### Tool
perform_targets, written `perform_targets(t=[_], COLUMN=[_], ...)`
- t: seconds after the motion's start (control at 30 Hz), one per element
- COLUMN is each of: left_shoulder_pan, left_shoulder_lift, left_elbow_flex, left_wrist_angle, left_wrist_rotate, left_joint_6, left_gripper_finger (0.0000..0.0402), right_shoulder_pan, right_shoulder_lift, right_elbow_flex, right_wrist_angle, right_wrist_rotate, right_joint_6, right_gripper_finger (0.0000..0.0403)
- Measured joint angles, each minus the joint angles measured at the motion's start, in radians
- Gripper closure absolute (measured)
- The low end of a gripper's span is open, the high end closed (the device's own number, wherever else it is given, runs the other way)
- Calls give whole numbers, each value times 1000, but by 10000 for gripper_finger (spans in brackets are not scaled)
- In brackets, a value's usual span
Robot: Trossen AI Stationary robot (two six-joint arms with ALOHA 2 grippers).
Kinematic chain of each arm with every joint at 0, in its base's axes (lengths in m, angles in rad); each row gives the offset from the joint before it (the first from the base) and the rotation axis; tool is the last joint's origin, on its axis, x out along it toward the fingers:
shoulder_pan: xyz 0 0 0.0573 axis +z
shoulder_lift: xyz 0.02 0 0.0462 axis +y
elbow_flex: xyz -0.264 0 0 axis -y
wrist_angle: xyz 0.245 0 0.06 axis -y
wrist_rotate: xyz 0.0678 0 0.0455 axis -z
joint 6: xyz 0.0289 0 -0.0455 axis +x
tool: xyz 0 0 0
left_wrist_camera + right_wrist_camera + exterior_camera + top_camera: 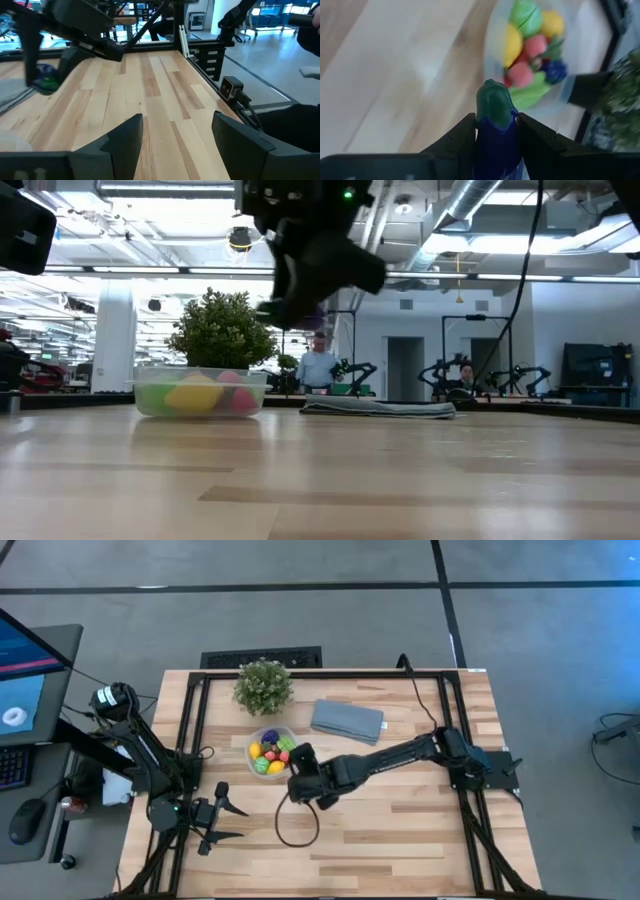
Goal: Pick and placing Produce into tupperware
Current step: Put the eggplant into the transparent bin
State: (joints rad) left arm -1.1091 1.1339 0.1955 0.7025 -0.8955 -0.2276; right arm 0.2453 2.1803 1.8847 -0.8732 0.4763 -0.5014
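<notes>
The place is a robotics lab in a large open industrial hall. Exposed ducts (480, 210) and strip lights run across the ceiling. Past the wooden table (320, 480), at about 1 o'clock in the low view, more robot arm stations (500, 375) stand in a row, with people (318, 365) among them. A monitor (25, 670) and keyboard (262, 659) sit beside the table on a dark desk.

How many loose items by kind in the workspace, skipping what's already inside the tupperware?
tupperware: 1
potted plant: 1
folded cloth: 1
toy eggplant, held in the right gripper: 1
Total: 4
</notes>
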Motion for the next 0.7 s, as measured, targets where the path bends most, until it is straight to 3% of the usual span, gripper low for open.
perform_targets(t=[0.37, 0.7], left_shoulder_pan=[0, 0], left_shoulder_lift=[0, 0], left_elbow_flex=[0, 0], left_wrist_angle=[-1, -1], left_wrist_rotate=[20, 35], left_joint_6=[6, 22], left_gripper_finger=[175, 175], right_shoulder_pan=[-76, -147], right_shoulder_lift=[0, 0], right_elbow_flex=[0, 0], right_wrist_angle=[263, 448], right_wrist_rotate=[-11, -114], right_joint_6=[-148, -188], right_gripper_finger=[241, 240])
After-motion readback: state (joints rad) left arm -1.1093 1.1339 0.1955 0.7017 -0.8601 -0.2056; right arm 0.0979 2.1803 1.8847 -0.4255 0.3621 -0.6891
